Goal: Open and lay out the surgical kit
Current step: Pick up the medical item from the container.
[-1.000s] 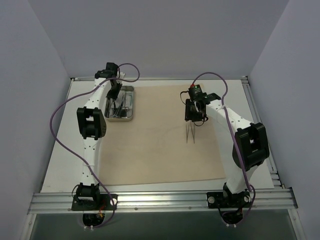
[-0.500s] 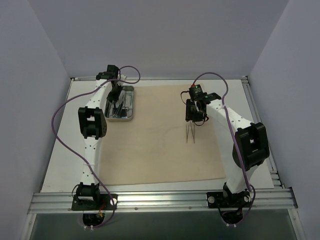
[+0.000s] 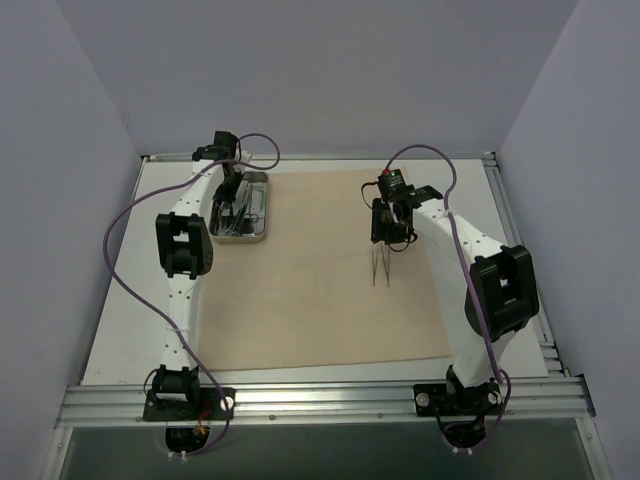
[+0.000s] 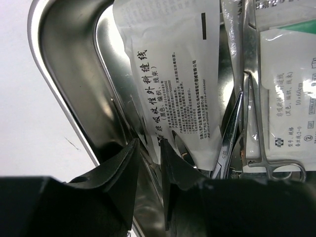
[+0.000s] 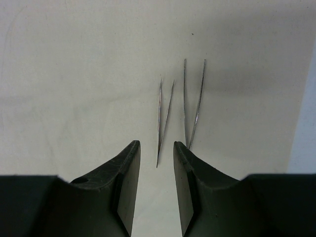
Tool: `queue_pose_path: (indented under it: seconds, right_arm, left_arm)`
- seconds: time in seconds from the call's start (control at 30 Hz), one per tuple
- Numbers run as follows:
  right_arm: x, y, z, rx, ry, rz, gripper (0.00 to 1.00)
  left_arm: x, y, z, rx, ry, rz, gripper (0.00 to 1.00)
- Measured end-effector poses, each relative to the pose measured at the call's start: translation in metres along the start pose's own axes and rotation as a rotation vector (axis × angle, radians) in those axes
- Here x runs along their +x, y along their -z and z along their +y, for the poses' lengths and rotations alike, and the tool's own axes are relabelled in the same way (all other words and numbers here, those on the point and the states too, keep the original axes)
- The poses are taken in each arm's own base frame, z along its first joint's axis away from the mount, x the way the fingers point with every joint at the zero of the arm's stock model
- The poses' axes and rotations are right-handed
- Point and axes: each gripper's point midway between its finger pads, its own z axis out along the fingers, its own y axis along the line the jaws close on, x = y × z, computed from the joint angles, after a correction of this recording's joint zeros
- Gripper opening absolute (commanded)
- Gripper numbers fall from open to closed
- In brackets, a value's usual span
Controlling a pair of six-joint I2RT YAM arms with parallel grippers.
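The beige cloth (image 3: 320,300) lies spread flat on the table. At its far left corner stands the steel tray (image 3: 265,218), and my left gripper (image 3: 232,188) is down inside it. Seen from the left wrist, the tray (image 4: 54,74) holds a printed packet (image 4: 173,84), a second packet (image 4: 291,108) and scissor-handled instruments (image 4: 249,98). My left gripper (image 4: 150,145) is narrowly open, with the first packet's lower corner reaching into the gap. Two thin tweezers (image 5: 164,113) (image 5: 193,101) lie side by side on the cloth (image 5: 74,74). My right gripper (image 5: 157,144) hovers open just short of them, holding nothing.
White tabletop (image 3: 125,300) shows left of the cloth. Grey walls close in the left, far and right sides. An aluminium rail (image 3: 320,398) runs along the near edge by the arm bases. The tweezers (image 3: 380,268) lie just nearer than the right gripper (image 3: 388,240).
The left gripper's jaws have narrowed around the packet's corner, and it shifted slightly inside the tray. The right arm and the tweezers have not moved.
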Motion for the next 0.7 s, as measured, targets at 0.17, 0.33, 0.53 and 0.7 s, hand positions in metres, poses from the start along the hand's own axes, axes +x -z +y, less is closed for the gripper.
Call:
queue_pose_path:
  seconds: [0.17, 0.33, 0.53, 0.7]
  right_arm:
    - [0.0, 0.0, 0.0, 0.0, 0.0, 0.0, 0.3]
    - [0.0, 0.0, 0.0, 0.0, 0.0, 0.0, 0.3]
    - [-0.0001, 0.0001, 0.0001, 0.0, -0.002, -0.001, 0.3]
    - [-0.0001, 0.0003, 0.0, 0.0, -0.002, -0.001, 0.3]
  left_arm:
    - [-0.0001, 0.002, 0.0016, -0.005, -0.005, 0.0, 0.29]
    - [0.0004, 0.002, 0.0006, 0.001, -0.006, 0.001, 0.25]
    - [0.0037, 0.0024, -0.0024, 0.016, -0.001, 0.016, 0.25]
    - [0.0063, 0.0006, -0.0041, 0.021, 0.005, 0.026, 0.25]
